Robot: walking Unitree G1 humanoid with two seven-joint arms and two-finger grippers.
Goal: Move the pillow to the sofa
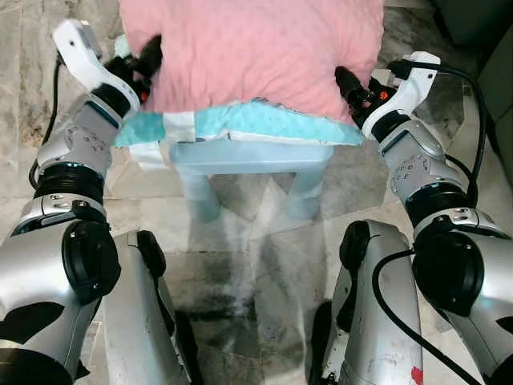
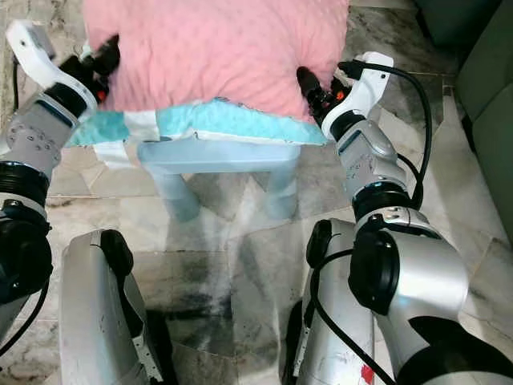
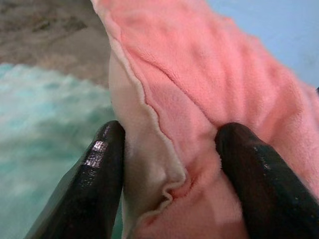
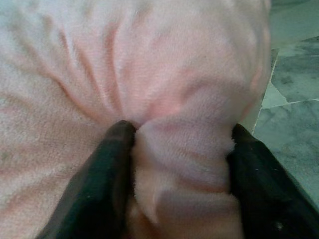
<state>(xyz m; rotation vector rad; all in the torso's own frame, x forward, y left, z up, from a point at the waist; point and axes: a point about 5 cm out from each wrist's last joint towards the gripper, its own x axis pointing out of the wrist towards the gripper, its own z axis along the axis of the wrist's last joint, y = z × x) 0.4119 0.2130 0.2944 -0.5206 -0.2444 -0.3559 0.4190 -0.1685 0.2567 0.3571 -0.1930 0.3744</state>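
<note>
A big pink pillow [image 1: 256,48] hangs just above a turquoise-and-white cushion [image 1: 264,124] on a pale blue stool [image 1: 248,164]. My left gripper [image 1: 151,58] grips the pillow's left edge; in the left wrist view its black fingers [image 3: 94,179] pinch the pink seam [image 3: 164,164]. My right gripper [image 1: 349,84] holds the pillow's right edge, and its fingers [image 4: 104,184] squeeze a bunch of pink fabric [image 4: 184,149] in the right wrist view. The pillow's far side is cut off at the frame top.
The stool stands on a marble tile floor [image 1: 256,233] directly before my legs. A grey-green sofa edge [image 2: 489,88] rises at the right. Black cables [image 1: 473,96] loop along my right arm.
</note>
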